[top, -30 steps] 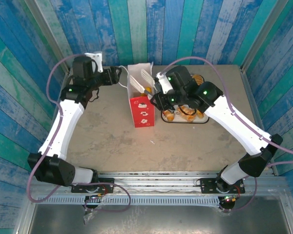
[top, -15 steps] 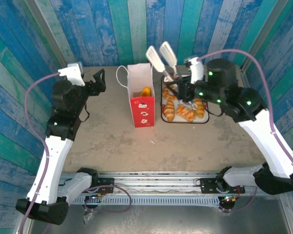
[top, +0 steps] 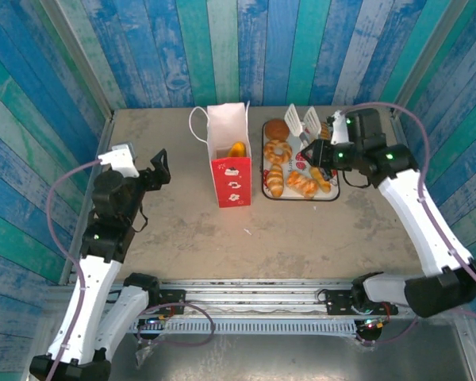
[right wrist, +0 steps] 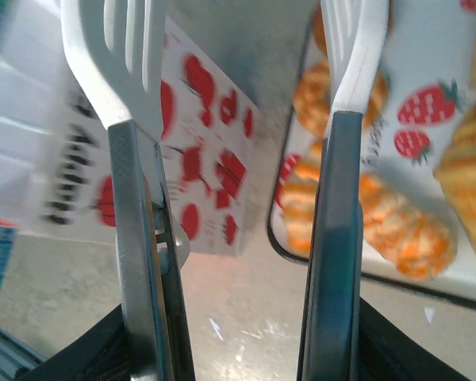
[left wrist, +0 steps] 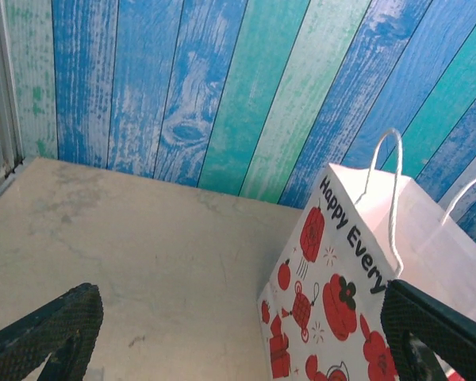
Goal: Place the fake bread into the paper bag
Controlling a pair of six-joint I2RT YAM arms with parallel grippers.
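Fake bread [top: 278, 150]: most pieces lie on the white tray [top: 301, 198] directly below the right gripper [top: 314, 149]. One orange piece [top: 236, 148] sits inside the paper bag [top: 230, 178], off to this gripper's left.

Right gripper is clamped on a pair of tongs [right wrist: 333, 198]. Their white slotted tips stand apart with nothing between them. The tongs probably serve to reach down the narrow bag mouth and to span the glossy pastries. Tips hover over the tray's far end, beside a round bun [top: 276, 127]; judged to be lining up a fresh pick.

Left gripper [top: 160, 165] has its jaws wide, holds nothing, and faces the bag's printed side from well apart.

Bag stands upright, unsupported. In the way are a thin loop handle [left wrist: 395, 206] at the mouth and the tall bag wall between tray and opening, so a load must be lifted over it. Risk: a nudge tips the bag.
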